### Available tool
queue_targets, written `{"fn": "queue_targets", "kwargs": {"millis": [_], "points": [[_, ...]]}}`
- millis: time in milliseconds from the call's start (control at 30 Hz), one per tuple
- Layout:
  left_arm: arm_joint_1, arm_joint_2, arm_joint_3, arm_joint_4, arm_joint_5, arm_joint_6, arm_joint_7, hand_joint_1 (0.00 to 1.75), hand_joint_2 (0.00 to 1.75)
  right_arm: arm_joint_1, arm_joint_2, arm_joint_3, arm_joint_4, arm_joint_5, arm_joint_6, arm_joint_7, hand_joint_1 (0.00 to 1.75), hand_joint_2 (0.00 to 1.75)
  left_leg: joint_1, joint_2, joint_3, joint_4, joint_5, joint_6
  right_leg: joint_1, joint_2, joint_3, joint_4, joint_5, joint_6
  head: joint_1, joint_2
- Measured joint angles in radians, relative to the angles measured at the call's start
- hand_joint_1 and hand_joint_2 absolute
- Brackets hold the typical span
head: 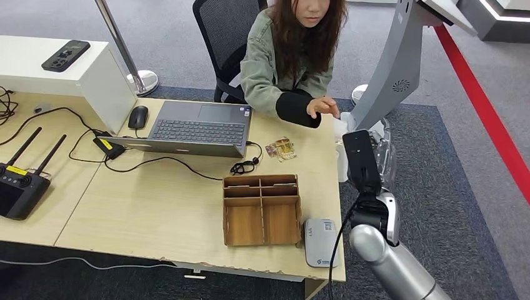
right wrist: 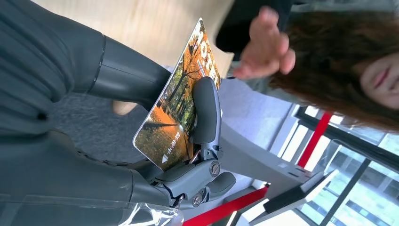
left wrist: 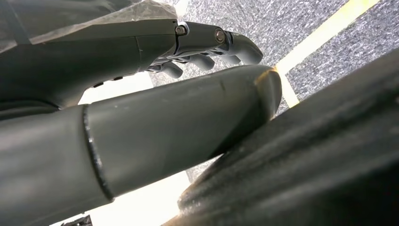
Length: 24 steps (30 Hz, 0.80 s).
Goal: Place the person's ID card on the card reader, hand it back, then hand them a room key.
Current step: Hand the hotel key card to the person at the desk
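card [right wrist: 181,101] with an autumn print is pinched in the right hand [right wrist: 188,141], held out beside the desk [head: 156,206] toward the person's hand [right wrist: 263,44]. likely a handover; next, release once gripped. left hand [left wrist: 207,44] hangs open, holding nothing.

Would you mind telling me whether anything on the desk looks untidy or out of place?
Small gold-patterned cards lie loosely scattered on the light wooden desk instead of in the brown compartmented wooden box. Nothing looks spilled or damaged.
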Motion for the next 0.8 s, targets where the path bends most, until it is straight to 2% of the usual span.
{"fn": "queue_targets", "kwargs": {"millis": [233,500,533,633,667,700,800], "points": [[-0.004,0.002,-0.002,0.003,-0.012,-0.010,0.000,0.00,0.00,-0.095,0.002,0.062,0.019,-0.028,0.013,0.025,1.75,1.75,0.000,-0.001,-0.001,0.000,0.000,0.000,0.000,0.000,0.000,0.000,0.000,0.000,0.000,0.000],[-0.006,0.002,-0.010,0.004,-0.019,-0.011,0.000,0.00,0.00,-0.149,0.026,0.123,0.076,-0.056,0.012,0.019,1.71,1.75,0.000,-0.001,-0.001,0.000,0.000,0.000,0.000,-0.001,-0.001,0.000,0.000,0.000,0.000,0.000],[-0.006,0.002,-0.010,0.004,-0.019,-0.011,0.000,0.00,0.00,-0.152,0.030,0.131,0.084,-0.059,0.011,0.015,1.52,1.75,0.000,-0.002,-0.001,0.000,0.000,0.000,0.000,-0.001,-0.001,0.000,0.000,0.000,0.000,0.000],[-0.006,0.002,-0.010,0.004,-0.019,-0.011,0.000,0.00,0.00,-0.155,0.042,0.151,0.100,-0.069,0.008,0.004,0.31,1.75,0.000,-0.003,-0.002,0.000,0.000,0.000,0.000,-0.002,-0.001,0.000,0.000,0.000,0.000,0.000],[-0.006,0.002,-0.010,0.004,-0.019,-0.011,-0.001,0.00,0.00,-0.156,0.046,0.156,0.104,-0.074,0.008,-0.001,0.07,1.75,0.000,-0.003,-0.002,0.000,0.000,0.000,0.000,-0.002,-0.001,0.000,0.000,0.000,0.000,0.000],[-0.006,0.002,-0.010,0.004,-0.019,-0.011,-0.001,0.00,0.00,-0.157,0.049,0.162,0.108,-0.081,0.008,-0.008,0.00,1.75,0.000,-0.002,-0.002,0.000,0.000,0.000,0.000,-0.002,-0.001,0.000,0.000,0.000,0.000,0.000],[-0.006,0.002,-0.010,0.004,-0.019,-0.011,-0.003,0.00,0.00,-0.158,0.055,0.172,0.115,-0.116,0.009,-0.030,0.00,1.75,0.000,-0.002,-0.002,0.000,0.000,0.000,0.000,-0.002,-0.001,0.000,-0.001,0.000,0.000,0.000]]}}
